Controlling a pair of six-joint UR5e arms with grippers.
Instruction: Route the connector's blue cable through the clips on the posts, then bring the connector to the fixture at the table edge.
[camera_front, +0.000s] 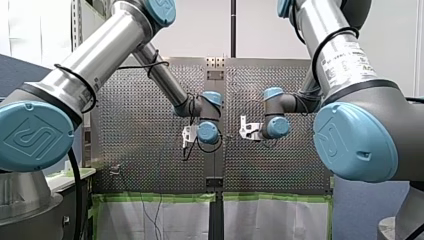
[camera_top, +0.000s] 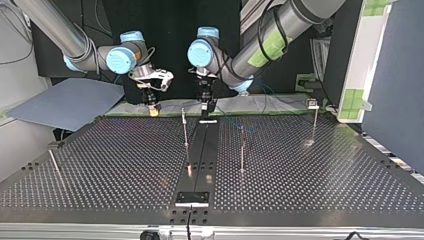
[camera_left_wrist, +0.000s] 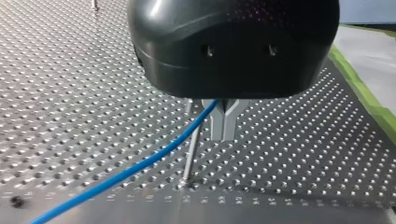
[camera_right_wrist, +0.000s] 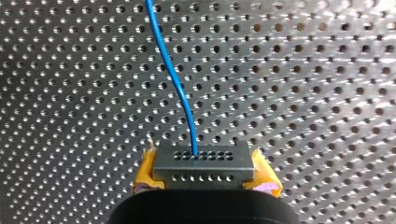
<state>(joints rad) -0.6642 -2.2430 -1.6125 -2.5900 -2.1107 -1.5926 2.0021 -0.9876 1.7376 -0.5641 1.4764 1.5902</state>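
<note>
In the right wrist view a grey connector (camera_right_wrist: 203, 162) with rows of small holes sits between the yellow pads (camera_right_wrist: 145, 173) of my right gripper (camera_right_wrist: 204, 177), which is shut on it. The blue cable (camera_right_wrist: 173, 74) leaves the connector's face and runs away over the perforated table. In the left wrist view my left gripper (camera_left_wrist: 223, 136) has its metal fingers shut on the blue cable (camera_left_wrist: 140, 164), just above a thin post (camera_left_wrist: 191, 151). Both grippers hang low at the top view's far edge, the right (camera_top: 153, 109) to the left of the left one (camera_top: 207, 111).
Thin posts stand on the perforated table (camera_top: 125, 160): one near the middle (camera_top: 185, 127), one to its right (camera_top: 243, 150), one far right (camera_top: 315, 122), one leaning at the left (camera_top: 54, 167). A black fixture (camera_top: 192, 198) sits at the near edge.
</note>
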